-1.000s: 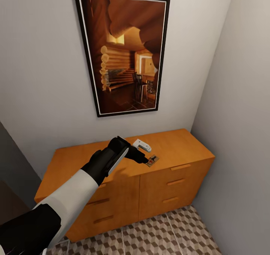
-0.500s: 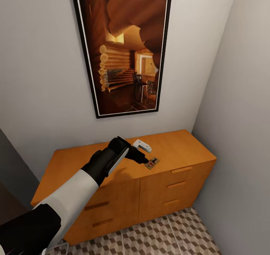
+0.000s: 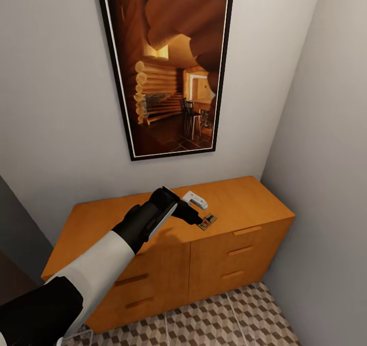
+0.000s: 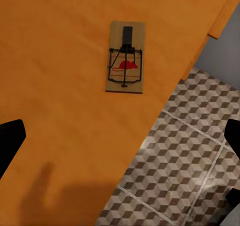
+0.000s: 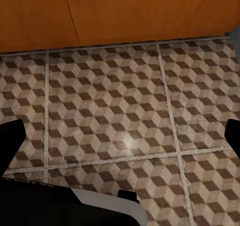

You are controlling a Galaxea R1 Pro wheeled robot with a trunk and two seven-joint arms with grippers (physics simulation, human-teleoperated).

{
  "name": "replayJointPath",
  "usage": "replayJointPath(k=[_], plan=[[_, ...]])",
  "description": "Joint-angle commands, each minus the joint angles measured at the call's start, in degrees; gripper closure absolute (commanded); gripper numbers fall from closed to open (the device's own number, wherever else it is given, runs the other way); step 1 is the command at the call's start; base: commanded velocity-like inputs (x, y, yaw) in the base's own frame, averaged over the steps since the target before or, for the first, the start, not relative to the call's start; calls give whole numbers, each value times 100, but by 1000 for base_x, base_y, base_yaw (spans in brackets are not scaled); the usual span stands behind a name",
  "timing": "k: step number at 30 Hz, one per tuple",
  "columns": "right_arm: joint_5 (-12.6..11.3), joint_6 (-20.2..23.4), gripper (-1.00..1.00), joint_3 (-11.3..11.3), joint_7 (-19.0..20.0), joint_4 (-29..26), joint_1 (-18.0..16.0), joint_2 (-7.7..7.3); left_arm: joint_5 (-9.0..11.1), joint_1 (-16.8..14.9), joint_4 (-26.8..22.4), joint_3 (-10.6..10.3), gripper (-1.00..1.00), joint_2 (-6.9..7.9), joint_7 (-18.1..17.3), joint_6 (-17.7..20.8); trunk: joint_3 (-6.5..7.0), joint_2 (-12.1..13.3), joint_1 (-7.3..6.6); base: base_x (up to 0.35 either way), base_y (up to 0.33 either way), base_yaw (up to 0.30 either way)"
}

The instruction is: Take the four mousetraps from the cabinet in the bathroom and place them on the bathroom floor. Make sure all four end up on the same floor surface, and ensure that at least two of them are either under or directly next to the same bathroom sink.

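One mousetrap (image 3: pixel 206 221), a tan board with dark wire and a red mark, lies near the front edge of the orange-brown cabinet (image 3: pixel 244 195). In the left wrist view the mousetrap (image 4: pixel 126 56) lies flat on the cabinet top (image 4: pixel 55 61), ahead of the fingers. My left gripper (image 3: pixel 197 219) hovers just above and beside it, open; its dark fingertips (image 4: pixel 10 141) stand wide apart with nothing between them. My right gripper (image 5: pixel 120 136) is open over the cube-patterned bathroom floor (image 5: pixel 120 101), low in front of the cabinet front (image 5: pixel 125 11). The other mousetraps and the sink are out of view.
A small white object (image 3: pixel 195 199) sits on the cabinet top right behind my left wrist. A large framed picture (image 3: pixel 165 71) hangs on the wall above. A grey wall (image 3: pixel 326 157) closes the right side. Tiled floor (image 3: pixel 224 320) runs along the cabinet's foot.
The head view shifted a little between the oldest frame and the later ones. My left gripper has crept slightly lower and closer to the mousetrap. The trap has not moved.
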Motion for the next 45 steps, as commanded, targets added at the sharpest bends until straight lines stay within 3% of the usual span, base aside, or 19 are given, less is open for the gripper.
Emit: replayJointPath(k=[1, 45], plan=[[-51, -15, -100, 52, -9, 2, -4, -1, 55, -7, 3, -12, -100, 1, 30, 31, -12, -12, 3, 0, 0, 0], [-52, -15, -100, 54, -9, 5, -4, 4, 56, -7, -11, -19, -100, -7, 30, 31, -14, -12, 3, 0, 0, 0]])
